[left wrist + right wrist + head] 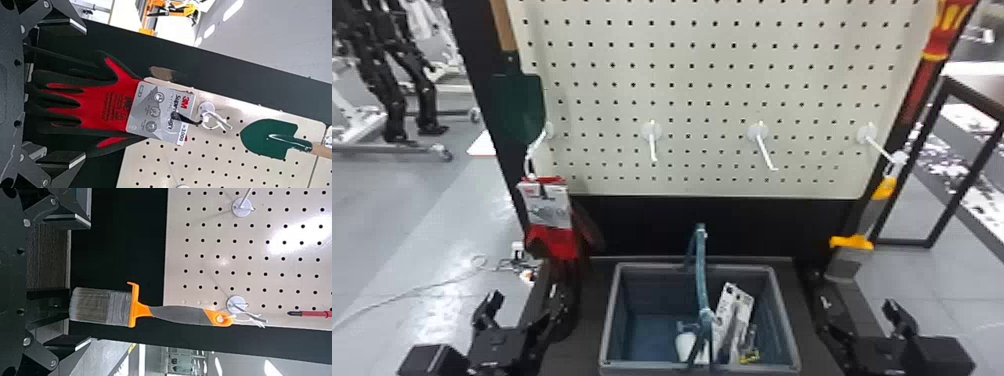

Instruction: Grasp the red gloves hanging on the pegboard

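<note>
- Where are the red gloves (pixel 552 225)?
- On the leftmost hook (pixel 537 145) of the pegboard (pixel 712 75). The card is on top, the long axis is vertical, and the black fingertips point down.
- And the left gripper (pixel 519 312)?
- Just below them, fingers apart. The left wrist view puts the glove tips between those fingers; I can't tell if they touch.
- The right gripper (pixel 862 320)?
- Low on the right, fingers apart. Its wrist view faces an orange-handled paintbrush (pixel 145 311); the head view adds a grey basket (pixel 612 300) below the board
</note>
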`<state>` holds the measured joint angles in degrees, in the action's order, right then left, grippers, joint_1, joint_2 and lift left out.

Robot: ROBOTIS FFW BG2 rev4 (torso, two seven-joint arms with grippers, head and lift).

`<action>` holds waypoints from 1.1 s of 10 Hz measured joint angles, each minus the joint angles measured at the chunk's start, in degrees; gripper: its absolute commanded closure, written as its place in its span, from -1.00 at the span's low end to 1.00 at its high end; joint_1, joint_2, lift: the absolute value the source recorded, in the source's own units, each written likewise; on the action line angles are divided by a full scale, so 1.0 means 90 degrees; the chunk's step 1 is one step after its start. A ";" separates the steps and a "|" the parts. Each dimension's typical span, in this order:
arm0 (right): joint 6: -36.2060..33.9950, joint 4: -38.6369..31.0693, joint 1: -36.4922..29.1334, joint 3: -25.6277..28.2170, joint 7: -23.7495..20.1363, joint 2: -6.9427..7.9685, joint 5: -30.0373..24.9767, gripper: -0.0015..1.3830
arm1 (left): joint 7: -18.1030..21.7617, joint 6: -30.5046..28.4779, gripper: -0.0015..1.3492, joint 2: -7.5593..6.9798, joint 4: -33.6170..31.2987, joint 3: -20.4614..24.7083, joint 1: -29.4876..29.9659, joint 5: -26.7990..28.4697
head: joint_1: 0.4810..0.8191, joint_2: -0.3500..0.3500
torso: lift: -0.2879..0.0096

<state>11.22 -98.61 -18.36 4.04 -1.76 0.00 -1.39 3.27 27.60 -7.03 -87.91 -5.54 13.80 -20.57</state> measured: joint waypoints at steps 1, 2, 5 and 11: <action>0.0011 0.0004 -0.0007 0.0000 0.0005 0.0000 -0.0002 -0.62 | 0.0008 0.0027 -0.73 0.0000 0.0016 0.0000 0.0000 -0.0019 | -0.60 0.00 | 0.26; 0.0026 0.0008 -0.0011 0.0000 0.0010 0.0000 -0.0004 -0.62 | 0.0009 0.0037 -0.73 0.0000 0.0022 0.0000 0.0000 -0.0026 | -0.60 0.00 | 0.26; 0.0111 0.0028 -0.0029 0.0000 0.0020 0.0000 -0.0004 -0.60 | 0.0028 0.0044 -0.73 -0.0001 0.0041 0.0000 0.0000 -0.0049 | -0.60 0.00 | 0.26; 0.0180 0.0059 -0.0030 -0.0009 0.0010 0.0000 0.0008 -0.60 | 0.2064 -0.0822 -0.73 -0.0042 0.0094 0.1003 -0.0326 -0.0453 | -0.60 0.00 | 0.26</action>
<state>12.84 -98.08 -18.63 3.96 -1.66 0.00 -1.32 21.84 20.20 -7.41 -87.07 3.49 10.87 -24.64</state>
